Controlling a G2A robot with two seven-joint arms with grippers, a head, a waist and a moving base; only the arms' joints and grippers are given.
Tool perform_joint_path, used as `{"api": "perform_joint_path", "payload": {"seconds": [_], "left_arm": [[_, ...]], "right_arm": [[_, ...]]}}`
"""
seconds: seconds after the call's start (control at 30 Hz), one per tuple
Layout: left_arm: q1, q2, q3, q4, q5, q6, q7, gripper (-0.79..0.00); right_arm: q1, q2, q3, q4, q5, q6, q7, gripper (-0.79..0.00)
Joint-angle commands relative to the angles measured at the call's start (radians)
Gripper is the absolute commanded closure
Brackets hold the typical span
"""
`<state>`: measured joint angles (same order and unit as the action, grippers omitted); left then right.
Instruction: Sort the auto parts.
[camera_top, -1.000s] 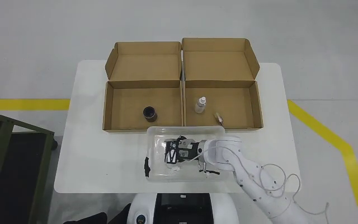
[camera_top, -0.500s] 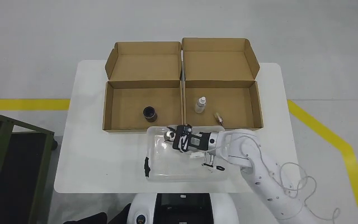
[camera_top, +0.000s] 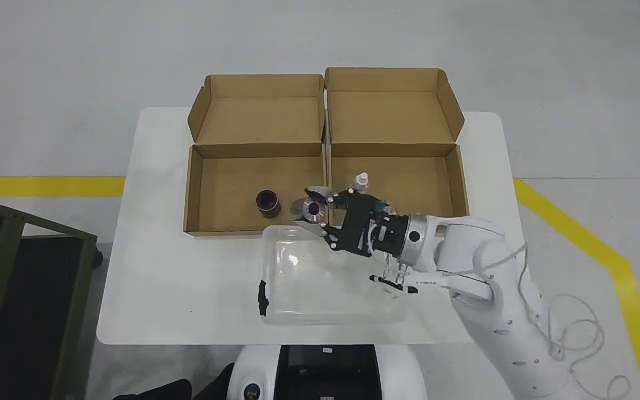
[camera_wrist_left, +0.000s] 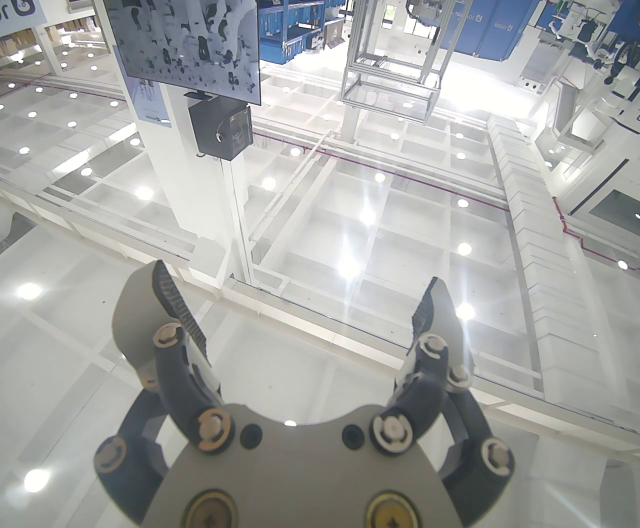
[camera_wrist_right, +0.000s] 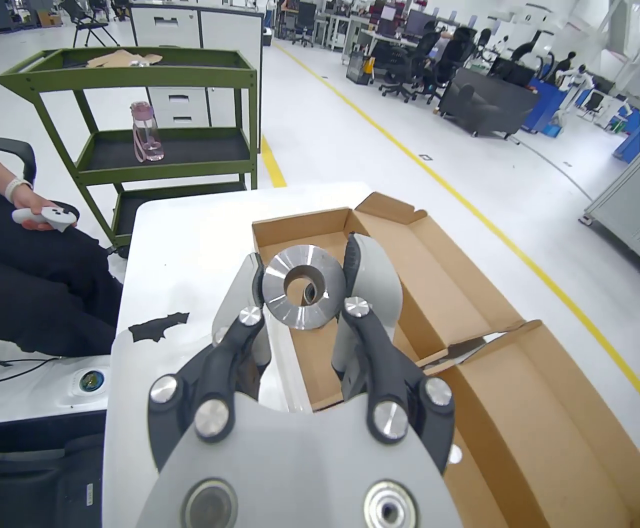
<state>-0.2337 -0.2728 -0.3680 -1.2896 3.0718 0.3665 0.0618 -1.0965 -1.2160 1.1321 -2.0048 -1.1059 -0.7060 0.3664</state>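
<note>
My right gripper (camera_wrist_right: 303, 267) squeezes a metal ring (camera_wrist_right: 280, 306) over the left box (camera_top: 196, 195); my left gripper (camera_wrist_left: 297, 280) is apart. Three parts (camera_top: 267, 203) are boxed; this ring is left.

Your right gripper (camera_wrist_right: 303, 280) grips a metal ring (camera_wrist_right: 303, 293) above an open cardboard box (camera_wrist_right: 320, 345).

The right gripper (camera_top: 323, 208), with the metal ring (camera_top: 314, 208) clamped between its fingers, lifts out of the clear plastic bin (camera_top: 290, 295) and swings over the left cardboard box (camera_top: 225, 200).
</note>
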Motion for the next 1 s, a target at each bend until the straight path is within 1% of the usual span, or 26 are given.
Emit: {"api": "perform_joint_path", "payload": {"seconds": [0.0, 0.2, 0.4, 0.73, 0.97], "left_arm": [[0.0, 0.0, 0.0, 0.0, 0.0, 0.0, 0.0, -0.785], [0.0, 0.0, 0.0, 0.0, 0.0, 0.0, 0.0, -0.785], [0.0, 0.0, 0.0, 0.0, 0.0, 0.0, 0.0, -0.785], [0.0, 0.0, 0.0, 0.0, 0.0, 0.0, 0.0, -0.785], [0.0, 0.0, 0.0, 0.0, 0.0, 0.0, 0.0, -0.785]], "right_arm": [[0.0, 0.0, 0.008, -0.007, 0.007, 0.007, -0.024, 0.0], [-0.002, 0.0, 0.022, -0.012, 0.026, 0.028, -0.106, 0.0], [0.001, -0.001, 0.034, -0.014, 0.004, 0.046, -0.191, 0.0], [0.019, -0.001, 0.028, -0.007, -0.031, 0.046, -0.235, 0.0], [0.046, -0.006, -0.027, 0.049, -0.051, 0.043, -0.218, 0.0]]}}
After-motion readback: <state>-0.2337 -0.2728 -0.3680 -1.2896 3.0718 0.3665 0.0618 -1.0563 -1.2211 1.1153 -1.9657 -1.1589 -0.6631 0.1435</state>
